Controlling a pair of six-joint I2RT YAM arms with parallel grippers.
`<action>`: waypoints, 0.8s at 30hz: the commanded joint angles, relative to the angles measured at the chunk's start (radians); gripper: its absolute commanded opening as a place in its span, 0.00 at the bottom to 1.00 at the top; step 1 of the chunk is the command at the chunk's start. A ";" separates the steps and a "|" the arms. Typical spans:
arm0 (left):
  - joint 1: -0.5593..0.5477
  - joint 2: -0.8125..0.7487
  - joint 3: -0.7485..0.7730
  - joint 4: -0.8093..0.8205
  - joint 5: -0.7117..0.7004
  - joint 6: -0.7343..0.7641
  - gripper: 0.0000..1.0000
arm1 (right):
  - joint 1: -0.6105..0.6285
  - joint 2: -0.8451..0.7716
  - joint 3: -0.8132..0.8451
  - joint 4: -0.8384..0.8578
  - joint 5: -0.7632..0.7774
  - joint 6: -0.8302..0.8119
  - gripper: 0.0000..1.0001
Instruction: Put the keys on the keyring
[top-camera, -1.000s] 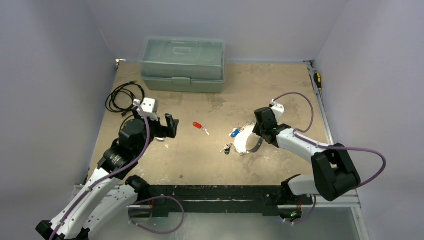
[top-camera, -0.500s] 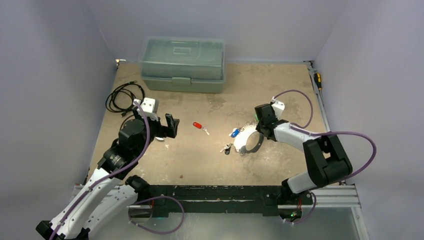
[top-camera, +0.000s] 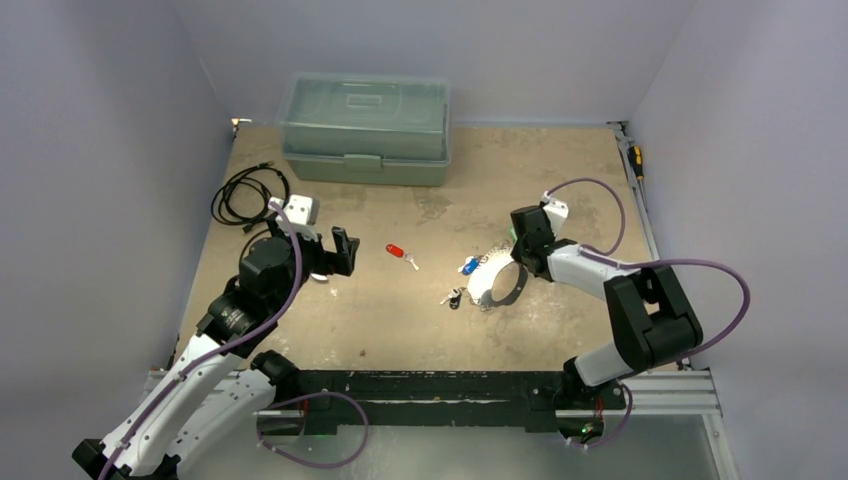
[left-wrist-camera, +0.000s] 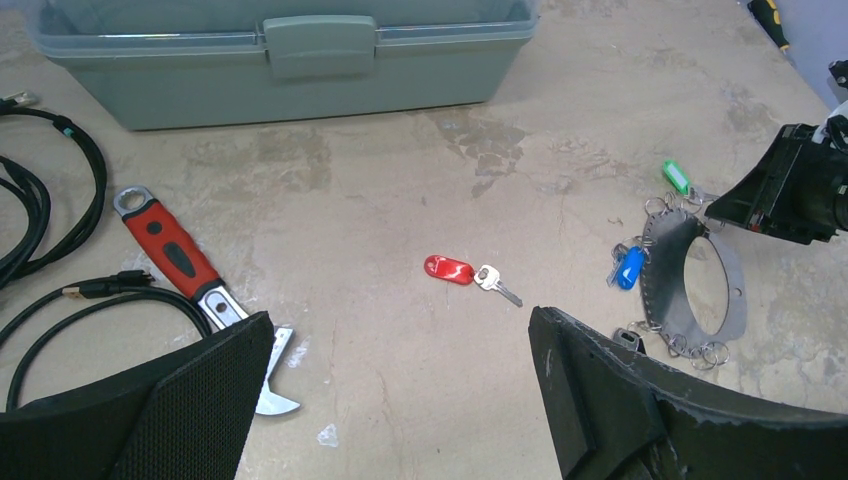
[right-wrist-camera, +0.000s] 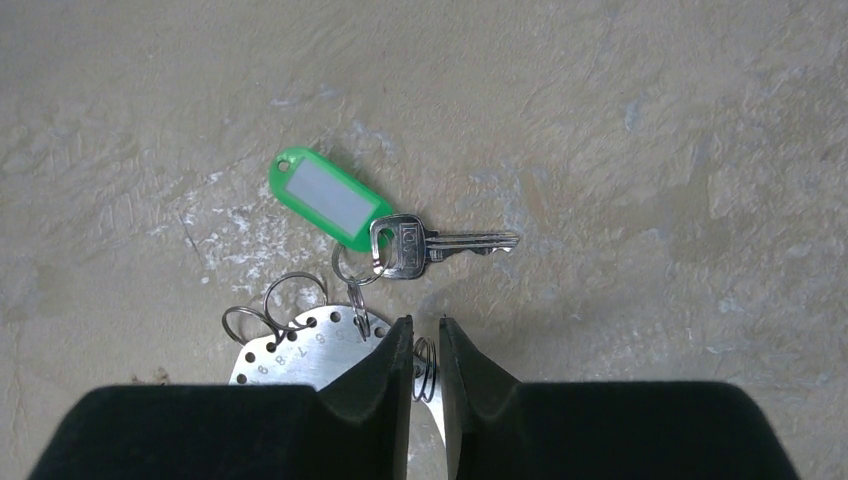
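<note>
Green-tagged key (right-wrist-camera: 405, 245) lies at twelve o'clock off the right gripper (right-wrist-camera: 425, 330), blade pointing three o'clock; fingers (right-wrist-camera: 380, 370) near-closed astride a loop (right-wrist-camera: 425, 362) of the keyring (right-wrist-camera: 300, 355), grip unconfirmed; left gripper (left-wrist-camera: 398, 320) spread, farther.

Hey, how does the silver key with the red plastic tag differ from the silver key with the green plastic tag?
The silver key with the red tag lies alone, well apart from the silvery metal keyring; the green-tagged key lies right at its rim. The red tag looks solid; the green tag has a pale label window. Both lie flat on the table.
</note>
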 joint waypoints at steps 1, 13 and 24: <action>0.005 0.000 -0.005 0.031 0.010 0.007 0.99 | -0.004 0.027 0.038 0.038 -0.030 -0.011 0.17; 0.005 0.000 -0.004 0.030 0.009 0.007 0.99 | -0.003 0.010 0.048 0.021 -0.041 -0.023 0.00; 0.005 -0.001 -0.003 0.032 0.017 0.011 0.98 | -0.004 -0.180 0.094 -0.063 -0.112 -0.148 0.00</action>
